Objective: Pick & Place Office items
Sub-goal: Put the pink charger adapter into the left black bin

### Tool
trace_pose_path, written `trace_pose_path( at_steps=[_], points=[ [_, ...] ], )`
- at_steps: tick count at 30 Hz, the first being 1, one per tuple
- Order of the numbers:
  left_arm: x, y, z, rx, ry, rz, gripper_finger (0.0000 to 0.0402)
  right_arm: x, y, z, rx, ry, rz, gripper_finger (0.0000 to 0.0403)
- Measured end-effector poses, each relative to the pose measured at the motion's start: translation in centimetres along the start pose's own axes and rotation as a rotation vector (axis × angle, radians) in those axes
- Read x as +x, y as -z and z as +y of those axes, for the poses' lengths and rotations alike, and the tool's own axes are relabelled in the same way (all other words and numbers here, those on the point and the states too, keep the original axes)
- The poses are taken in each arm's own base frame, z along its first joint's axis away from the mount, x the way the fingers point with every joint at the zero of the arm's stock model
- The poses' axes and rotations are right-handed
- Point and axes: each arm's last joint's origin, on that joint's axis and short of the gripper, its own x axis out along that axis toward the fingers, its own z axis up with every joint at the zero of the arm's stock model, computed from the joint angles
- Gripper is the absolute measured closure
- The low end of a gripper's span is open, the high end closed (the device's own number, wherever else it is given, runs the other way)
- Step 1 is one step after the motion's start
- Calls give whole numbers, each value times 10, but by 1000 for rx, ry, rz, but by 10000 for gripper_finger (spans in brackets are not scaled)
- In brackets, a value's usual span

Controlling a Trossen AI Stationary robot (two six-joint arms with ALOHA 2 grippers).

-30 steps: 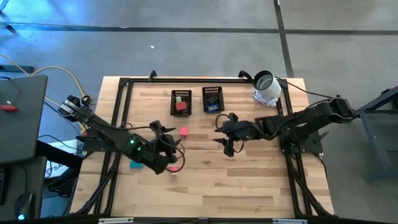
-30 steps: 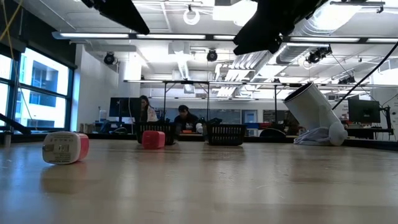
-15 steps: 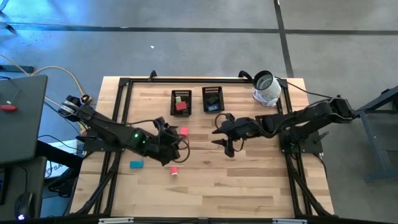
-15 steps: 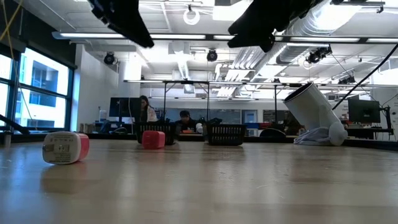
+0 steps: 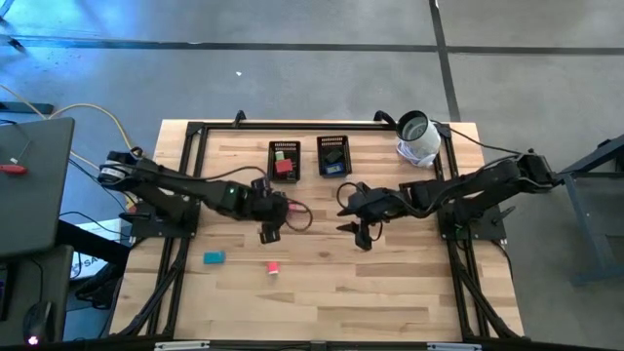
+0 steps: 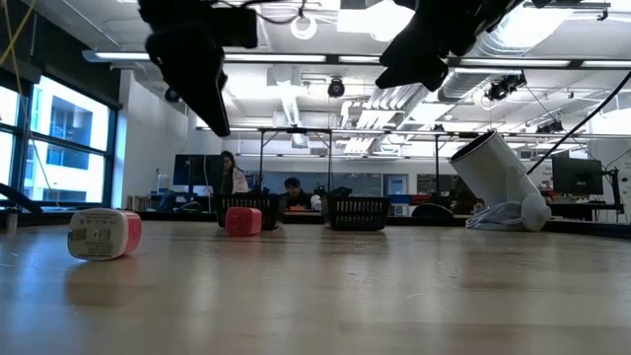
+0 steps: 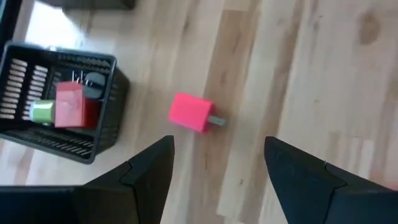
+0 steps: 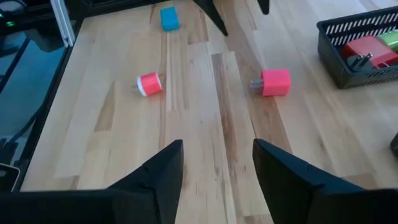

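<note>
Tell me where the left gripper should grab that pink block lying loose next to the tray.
Grip the pink block across its two flat long sides, coming straight down with the left gripper, whose fingers are open. Avoid the end where a small metal prong sticks out, pointing away from the mesh tray.

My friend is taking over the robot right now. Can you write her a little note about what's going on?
Left gripper: open, empty, hovering above the pink block beside the left tray.
Right gripper: open, empty, waiting mid-table.
Done: a red block and a green piece sit in the left tray; dark pieces sit in the right tray.
Left: the pink block, the pink-and-white piece and the teal block lie loose on the table.
Probably next: grab the pink block.
</note>
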Motion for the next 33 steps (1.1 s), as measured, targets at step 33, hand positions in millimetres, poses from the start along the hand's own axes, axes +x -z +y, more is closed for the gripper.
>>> trace_pose_path(
  at_steps=[33],
  points=[
    [61,-15,42,158,113,95,163,0,5,2,19,10,41,223]
  ],
)
